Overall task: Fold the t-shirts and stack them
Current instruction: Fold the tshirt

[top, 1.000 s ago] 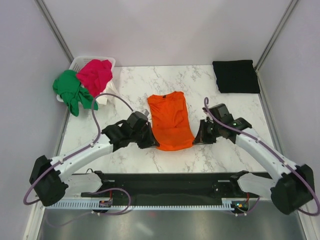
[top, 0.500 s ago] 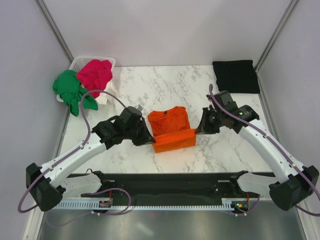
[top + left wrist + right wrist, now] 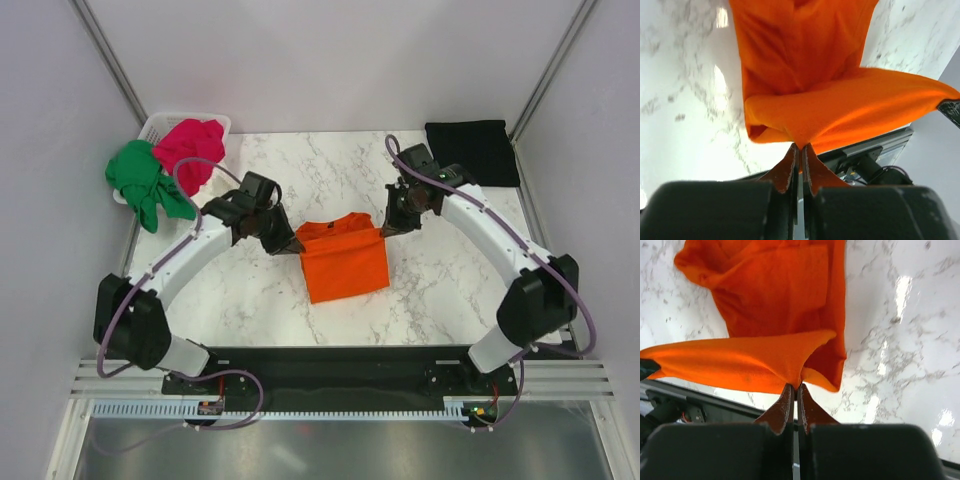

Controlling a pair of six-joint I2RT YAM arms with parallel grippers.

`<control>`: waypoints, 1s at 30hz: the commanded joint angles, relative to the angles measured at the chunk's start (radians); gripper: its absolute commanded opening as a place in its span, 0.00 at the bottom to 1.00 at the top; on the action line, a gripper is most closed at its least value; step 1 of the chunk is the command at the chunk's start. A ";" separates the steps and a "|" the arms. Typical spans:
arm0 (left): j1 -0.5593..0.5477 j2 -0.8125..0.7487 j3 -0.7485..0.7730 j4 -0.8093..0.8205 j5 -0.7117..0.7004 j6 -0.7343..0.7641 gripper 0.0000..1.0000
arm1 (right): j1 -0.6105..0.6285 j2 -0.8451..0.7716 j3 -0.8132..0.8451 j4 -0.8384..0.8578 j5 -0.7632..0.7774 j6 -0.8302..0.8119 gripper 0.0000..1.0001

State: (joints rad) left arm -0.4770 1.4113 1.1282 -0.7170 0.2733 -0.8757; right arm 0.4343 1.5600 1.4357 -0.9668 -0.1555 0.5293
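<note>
The bright orange t-shirt (image 3: 344,262) lies mid-table, its near hem lifted and carried over its far part. My left gripper (image 3: 297,243) is shut on the hem's left corner (image 3: 799,140). My right gripper (image 3: 385,228) is shut on the hem's right corner (image 3: 795,381). The cloth stretches taut between them above the table. A folded black t-shirt (image 3: 471,151) lies at the far right corner. Green (image 3: 143,182) and magenta-red (image 3: 189,148) t-shirts are heaped at the far left.
A white plastic basket (image 3: 160,126) sits under the heaped shirts at the far left corner. Grey walls close in the marble table (image 3: 440,290) on three sides. The black rail with both arm bases runs along the near edge.
Both grippers have carried the orange shirt's near hem up and away from the bases, over the shirt, folding it in half. Both arms have stretched farther out.
</note>
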 commanded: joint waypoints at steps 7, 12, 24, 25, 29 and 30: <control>0.184 0.510 0.335 -0.001 0.075 0.211 0.16 | -0.089 0.468 0.391 0.056 0.039 -0.075 0.05; 0.255 0.733 0.612 -0.149 0.106 0.288 0.44 | -0.095 0.684 0.715 -0.084 0.048 -0.112 0.69; 0.166 0.434 0.552 -0.214 -0.175 0.328 0.54 | -0.086 0.140 -0.047 0.318 -0.193 -0.058 0.69; 0.131 0.431 0.547 -0.210 -0.171 0.334 0.52 | -0.083 0.126 -0.114 0.356 -0.219 -0.051 0.69; 0.078 0.466 0.538 -0.174 -0.109 0.348 0.49 | -0.081 0.110 -0.256 0.431 -0.312 -0.066 0.67; 0.074 0.489 0.535 -0.170 -0.086 0.343 0.49 | -0.081 0.117 -0.282 0.448 -0.326 -0.071 0.67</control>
State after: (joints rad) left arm -0.3851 1.8469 1.6943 -0.8978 0.1600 -0.5774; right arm 0.3496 1.6573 1.2427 -0.6228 -0.3809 0.4664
